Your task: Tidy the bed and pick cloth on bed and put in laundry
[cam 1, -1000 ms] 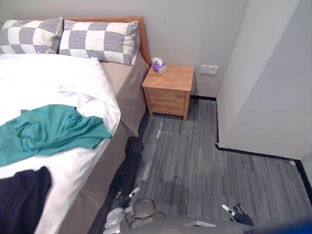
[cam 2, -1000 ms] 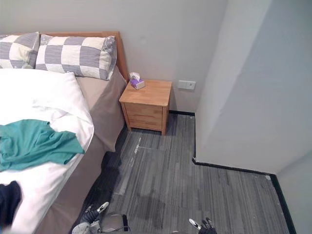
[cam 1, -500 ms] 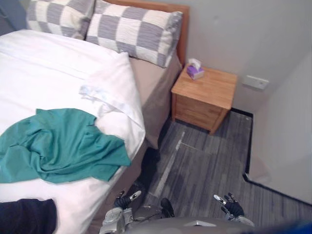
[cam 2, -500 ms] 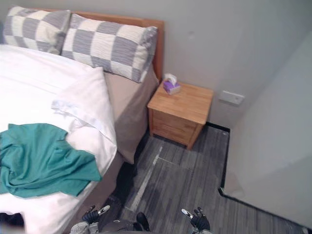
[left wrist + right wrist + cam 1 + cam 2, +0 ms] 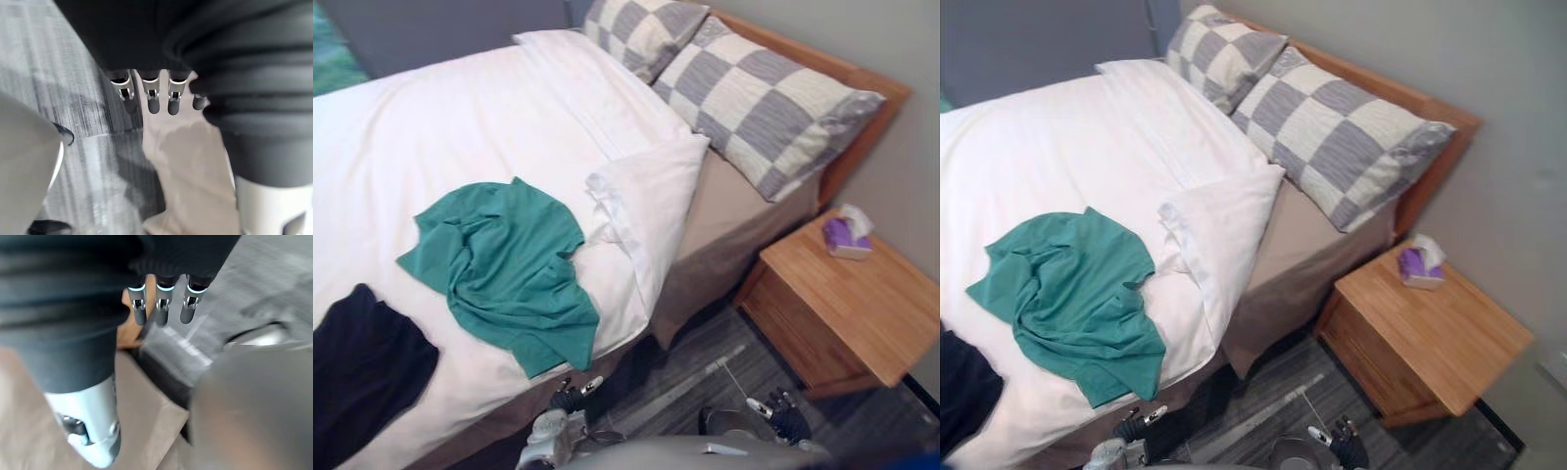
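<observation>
Nearest, both hands hang low over the grey plank floor (image 5: pixel 700 377) beside the bed. The left hand (image 5: pixel 568 399) sits close to the foot of the bed's side; in its wrist view the fingers (image 5: pixel 150 98) point straight out, relaxed and spread, with nothing between them and the thumb, and the floor and beige bed fabric lie past them. The right hand (image 5: pixel 783 419) is further out over the floor, nearer the nightstand; its fingers (image 5: pixel 161 311) are likewise straight and loose, holding nothing. Just beyond the hands rises the beige side of the bed (image 5: pixel 720 245). On top, a white duvet (image 5: pixel 450 127) covers most of the mattress. A dark navy cloth (image 5: pixel 362 362) lies at the near left part of the duvet, by the bed's edge. Just beside it and a little further up, apart from it by a strip of white, a green cloth (image 5: pixel 504 269) lies crumpled and spread, its lower end reaching close to the duvet's edge. Past the green cloth, the duvet's corner (image 5: pixel 656 191) is folded back, leaving beige sheet bare along the side. Beyond that, two grey-and-white checked pillows (image 5: pixel 764 108) (image 5: pixel 641 29) lean side by side against a wooden headboard (image 5: pixel 867 108). Beside the head of the bed stands a wooden nightstand (image 5: pixel 862 308), and on its far corner sits a purple tissue box (image 5: pixel 849 235).
</observation>
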`<state>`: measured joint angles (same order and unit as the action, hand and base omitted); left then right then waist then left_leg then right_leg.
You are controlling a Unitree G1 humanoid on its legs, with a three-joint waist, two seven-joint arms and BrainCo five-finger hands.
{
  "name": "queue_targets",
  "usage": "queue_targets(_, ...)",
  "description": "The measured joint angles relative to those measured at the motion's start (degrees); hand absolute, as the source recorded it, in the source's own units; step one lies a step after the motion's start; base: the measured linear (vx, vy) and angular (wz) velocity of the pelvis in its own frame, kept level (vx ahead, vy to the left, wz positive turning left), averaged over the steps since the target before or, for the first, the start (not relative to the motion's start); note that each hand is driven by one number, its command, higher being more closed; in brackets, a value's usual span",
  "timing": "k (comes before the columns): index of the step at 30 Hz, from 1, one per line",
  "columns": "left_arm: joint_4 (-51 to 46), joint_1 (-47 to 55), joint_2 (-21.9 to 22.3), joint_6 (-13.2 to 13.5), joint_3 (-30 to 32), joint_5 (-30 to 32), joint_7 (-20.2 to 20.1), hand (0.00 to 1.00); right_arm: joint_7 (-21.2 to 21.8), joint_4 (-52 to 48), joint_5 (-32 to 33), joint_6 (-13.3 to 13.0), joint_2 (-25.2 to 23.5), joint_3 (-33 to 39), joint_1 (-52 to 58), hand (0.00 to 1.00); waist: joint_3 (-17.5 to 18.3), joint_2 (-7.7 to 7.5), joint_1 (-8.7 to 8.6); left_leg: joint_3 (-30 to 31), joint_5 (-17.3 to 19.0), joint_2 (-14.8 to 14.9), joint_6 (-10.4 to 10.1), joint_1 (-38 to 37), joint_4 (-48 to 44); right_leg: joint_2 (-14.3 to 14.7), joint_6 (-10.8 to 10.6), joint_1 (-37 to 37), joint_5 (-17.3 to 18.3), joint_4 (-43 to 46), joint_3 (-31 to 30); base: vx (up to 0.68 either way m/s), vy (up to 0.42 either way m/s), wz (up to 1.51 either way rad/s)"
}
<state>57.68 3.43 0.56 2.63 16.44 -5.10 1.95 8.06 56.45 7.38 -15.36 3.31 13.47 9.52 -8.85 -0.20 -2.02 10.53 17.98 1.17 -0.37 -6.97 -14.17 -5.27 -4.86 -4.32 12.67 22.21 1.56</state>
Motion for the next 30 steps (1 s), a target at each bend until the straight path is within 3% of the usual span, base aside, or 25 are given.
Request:
queue_targets(2, -0.23, 0.22, 0.5, 0.92, 1.44, -0.49, 1.07, 0.0, -0.38, -0.84, -1.58, -0.01, -0.1, -1.25, -0.17, 0.0, 0.02, -0.13, 0.26, 0.33, -0.1, 1.22, -0.74, 0.08, -0.19, 0.68, 1.04, 1.21, 1.35, 0.7, 1.78, 0.13, -0.209, 0.85)
queue_targets(3, -0.32, 0.22, 0.63, 1.36, 2.36, -0.62, 1.41, 0.0, -0.4, -1.0, -2.0, 0.19, -0.13, -2.83, -0.27, 0.0, 0.06, -0.38, 1.18, 0.79, -0.32, 1.72, -1.14, 0.41, -0.47, 0.99, 1.64, 1.47, 1.99, 1.23, 2.12, 0.07, -0.167, 0.65)
queue_targets(6, -2.06, 0.6, 0.46, 2.16, 4.39, -1.51, 2.21, 0.0, -0.47, -1.48, -1.9, 2.37, -1.85, -4.58, -0.71, 0.0, 0.61, -2.14, 2.38, -0.46, -1.34, 2.11, -2.81, 5.54, -5.03, 0.32, 2.69, 1.72, 3.65, -0.36, 5.2, 0.03, -0.155, 0.74)
queue_targets(8, -2.49, 0.71, 0.54, 2.64, 4.4, -1.5, 2.14, 0.0, -1.08, -1.59, -0.56, 3.79, -3.0, -3.47, -0.89, 0.0, 0.58, -2.12, 2.49, -5.75, -2.49, 2.78, -3.23, 8.27, -6.84, -0.7, 2.75, 2.55, 3.61, -1.41, 8.63, 0.01, -0.116, 0.99)
queue_targets(12, -2.38, 0.77, 1.62, 2.66, 4.52, 0.22, 1.84, 0.0, -4.18, -1.55, 9.63, 6.53, -3.61, 2.29, -0.35, 0.0, 0.01, -0.35, 1.3, -29.37, -2.15, 7.84, -1.59, 11.8, -12.05, -2.24, 3.01, 5.58, 3.46, -1.9, 16.08, -0.02, -0.008, 1.02)
queue_targets(14, -2.36, 1.31, 1.48, 2.59, 4.58, 0.09, 1.67, 0.0, -6.2, -1.58, 14.63, 7.12, -4.75, 6.95, 0.36, 0.0, 0.51, 0.03, 1.32, -31.65, -2.77, 6.99, -0.6, 11.1, -9.37, -2.92, 2.96, 5.59, 3.47, -2.04, 16.3, -0.02, 0.087, 0.59)
queue_targets(18, -2.0, 2.13, 0.82, 1.47, 6.83, 0.04, 0.71, 0.0, -10.9, -1.75, 24.28, 7.34, -7.01, 17.63, 3.47, 0.0, 0.85, -1.41, 1.15, -32.02, -6.82, 3.8, -0.06, 8.47, 0.07, -3.72, 2.14, 5.56, 1.59, -4.33, 15.02, -0.06, 0.032, 0.13)
queue_targets(22, -1.81, 3.54, -0.43, -0.48, 8.99, 0.21, -2.15, 0.0, -18.23, -8.6, 33.56, 3.58, -4.62, 31.46, 7.47, 0.0, 2.41, -1.34, -0.29, -34.08, -11.79, 2.47, -0.74, 2.77, 12.55, -2.39, 1.96, 5.74, -2.01, -6.34, 10.93, -0.05, 0.03, -0.16)
queue_targets(25, -2.34, 3.74, -2.64, -2.17, 8.81, 0.27, -4.51, 0.0, -23.88, -23.09, 34.53, -0.12, -0.92, 34.35, 8.93, 0.0, 4.33, -1.72, -1.68, -35.08, -14.67, 2.25, -1.04, 0.26, 18.23, -1.03, 2.1, 5.76, -3.09, -7.38, 8.53, -0.04, 0.011, -0.18)
queue_targets(28, -3.35, 3.49, -4.35, -2.48, 8.1, 1.08, -6.42, 0.0, -29.94, -41.94, 26.91, -2.67, 3.86, 33.35, 8.3, 0.0, 5.35, -2.19, -2.1, -35.42, -15.31, 1.51, -1.09, 0.26, 20.13, -0.73, 2.17, 7.04, -2.99, -11.75, 6.68, -0.04, -0.006, -0.07)
queue_targets(30, -3.71, 3.94, -4.99, -2.55, 6.24, 1.48, -6.78, 0.0, -31.03, -49.91, 20.33, -3.12, 7.46, 31.89, 6.14, 0.0, 5.78, -2.75, -2.06, -35.59, -15.64, 1.16, -1.09, 1.01, 20.17, -0.73, 2.72, 7.29, -2.22, -13.91, 5.93, -0.02, -0.037, 0.04)
